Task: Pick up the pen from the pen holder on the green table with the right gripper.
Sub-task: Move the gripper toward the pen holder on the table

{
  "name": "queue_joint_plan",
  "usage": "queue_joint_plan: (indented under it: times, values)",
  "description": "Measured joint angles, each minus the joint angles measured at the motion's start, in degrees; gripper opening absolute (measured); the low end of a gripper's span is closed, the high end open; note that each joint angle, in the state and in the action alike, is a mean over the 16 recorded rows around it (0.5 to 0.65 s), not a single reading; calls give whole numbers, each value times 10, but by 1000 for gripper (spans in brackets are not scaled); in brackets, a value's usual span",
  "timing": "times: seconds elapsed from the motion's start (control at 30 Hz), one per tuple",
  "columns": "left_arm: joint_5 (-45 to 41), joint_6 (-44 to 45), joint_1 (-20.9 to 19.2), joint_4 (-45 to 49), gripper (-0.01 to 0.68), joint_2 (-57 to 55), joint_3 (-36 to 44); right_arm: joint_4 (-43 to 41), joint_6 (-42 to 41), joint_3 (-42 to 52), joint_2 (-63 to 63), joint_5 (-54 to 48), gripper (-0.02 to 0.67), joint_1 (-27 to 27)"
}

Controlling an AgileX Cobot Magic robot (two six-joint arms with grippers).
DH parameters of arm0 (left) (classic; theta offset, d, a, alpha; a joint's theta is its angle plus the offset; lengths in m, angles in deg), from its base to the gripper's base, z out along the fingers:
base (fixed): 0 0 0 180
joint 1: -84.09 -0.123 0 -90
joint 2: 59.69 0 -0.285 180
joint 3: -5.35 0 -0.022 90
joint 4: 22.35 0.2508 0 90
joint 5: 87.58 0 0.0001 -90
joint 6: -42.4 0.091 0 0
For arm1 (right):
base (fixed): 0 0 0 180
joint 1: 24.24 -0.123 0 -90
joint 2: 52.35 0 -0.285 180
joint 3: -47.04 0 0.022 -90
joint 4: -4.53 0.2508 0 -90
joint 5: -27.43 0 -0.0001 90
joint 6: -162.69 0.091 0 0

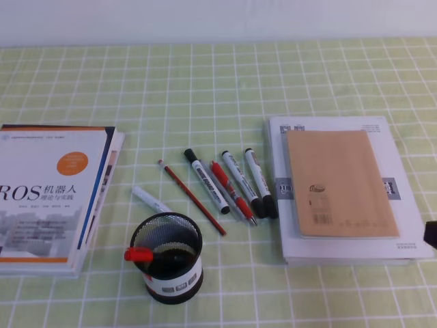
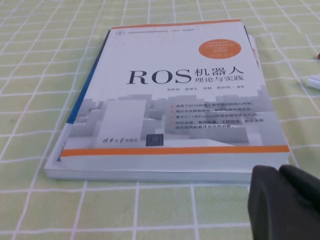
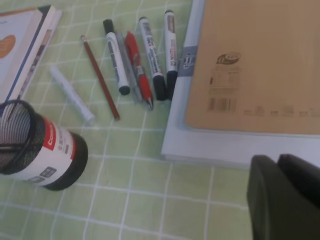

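Green grid desk [image 1: 287,75]. Holder [image 1: 167,256] stands near-left; pen [image 1: 153,255] leans inside, red cap over the left rim, reachable from above. Right gripper [image 3: 287,197] fingers shut, empty, well right of holder. Left gripper [image 2: 287,200] by the book [image 2: 170,100]; fingers' state unclear.

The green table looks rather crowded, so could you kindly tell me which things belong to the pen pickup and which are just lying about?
Belong to the job:
- pen
- pen holder
- green table
- right end effector

Just lying about:
- ROS book
- brown notebook
- black-capped markers
- red pencil
- white marker
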Motion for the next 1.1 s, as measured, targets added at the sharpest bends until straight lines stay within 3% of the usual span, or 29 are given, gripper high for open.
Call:
queue_joint_plan:
  times: [0.77, 1.1]
  values:
    - [0, 0, 0, 0, -8, 0, 0, -20, 27, -134, -335, 244, -12, -432]
    - [0, 0, 0, 0, -8, 0, 0, 33, -72, -162, -427, 480, -11, -577]
